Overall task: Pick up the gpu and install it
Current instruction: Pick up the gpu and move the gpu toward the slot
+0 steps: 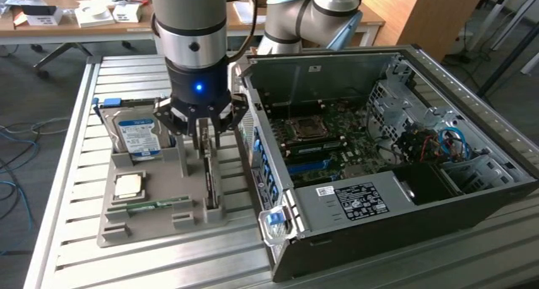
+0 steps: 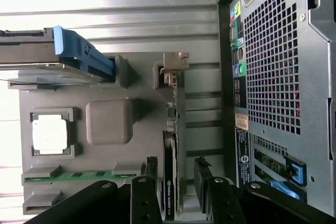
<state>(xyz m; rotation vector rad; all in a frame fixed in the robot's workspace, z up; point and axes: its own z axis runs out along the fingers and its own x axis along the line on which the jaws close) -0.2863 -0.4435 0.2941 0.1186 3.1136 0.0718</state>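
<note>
We see the robot arm's pincer (image 1: 209, 147) hanging low over a gray tray (image 1: 118, 229) that sits on the metal bench (image 1: 67, 194). The pincer is partly open and holds nothing. The graphics card (image 1: 211, 182) stands on its thin edge in a long slot of the tray, on the side of the tray next to the computer case (image 1: 404, 238). In the wrist view we look down along the graphics card (image 2: 170, 145), dark with a silver metal piece at its far end. There the pincer (image 2: 176, 166) has one black finger (image 2: 151, 169) on each side of the card's near end, with a small gap on both sides, so the fingers are beside it and not squeezing it. The case lies on its side with its cover off, and we can see the green board inside. In the same tray there is a hard drive (image 1: 139, 134) with a blue label, a small square chip (image 1: 129, 185) and a thin green memory stick (image 1: 156, 205).
</note>
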